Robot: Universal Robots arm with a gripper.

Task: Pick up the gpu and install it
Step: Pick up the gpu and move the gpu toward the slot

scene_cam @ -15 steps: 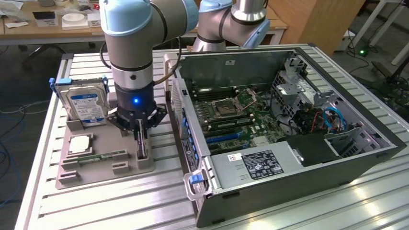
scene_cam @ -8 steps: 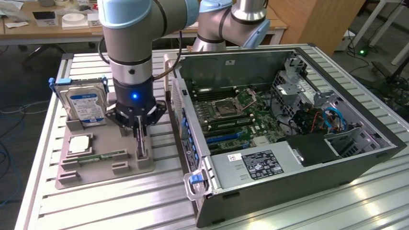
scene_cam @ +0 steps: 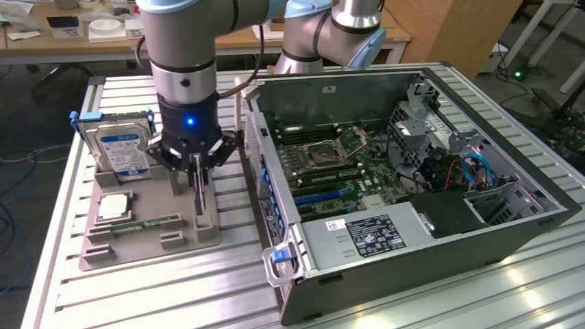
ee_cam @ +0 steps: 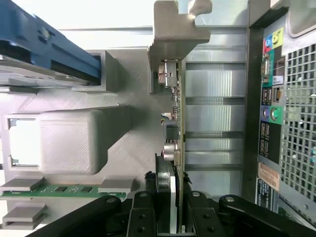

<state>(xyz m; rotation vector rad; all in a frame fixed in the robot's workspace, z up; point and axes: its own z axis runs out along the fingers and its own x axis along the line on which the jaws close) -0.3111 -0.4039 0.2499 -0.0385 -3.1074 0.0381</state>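
The arm stands over the grey holder tray [scene_cam: 137,243], which lies on the slatted metal table [scene_cam: 183,295] at the exterior view's left of the open computer case [scene_cam: 512,226]. The pincer [scene_cam: 199,202] points straight down at the tray edge nearest the case.

In the wrist view the pincer [ee_cam: 177,190] is drawn narrow, with one dark finger on each face of the gpu [ee_cam: 177,98], so that it grips the board. The card is seen edge-on there. It stands upright on its long edge, with small components along one face and its silvery end bracket [ee_cam: 170,39] at the end away from the pincer. It sits along the tray's edge, between the tray's raised blocks and the case's rear panel [ee_cam: 276,98] with its coloured ports. Whether its lower edge rests in the tray or is clear of it cannot be told.

Elsewhere on the tray, a hard drive [scene_cam: 123,147] with a blue label stands upright in a blue-edged carrier at the back. A square processor chip [scene_cam: 114,205] lies flat in front of it, and a narrow green memory stick [scene_cam: 146,224] lies nearer the front. None of these touches the pincer.

The case lies on its side with the cover off, and the green motherboard [scene_cam: 338,164] and the labelled power supply [scene_cam: 366,236] are exposed.
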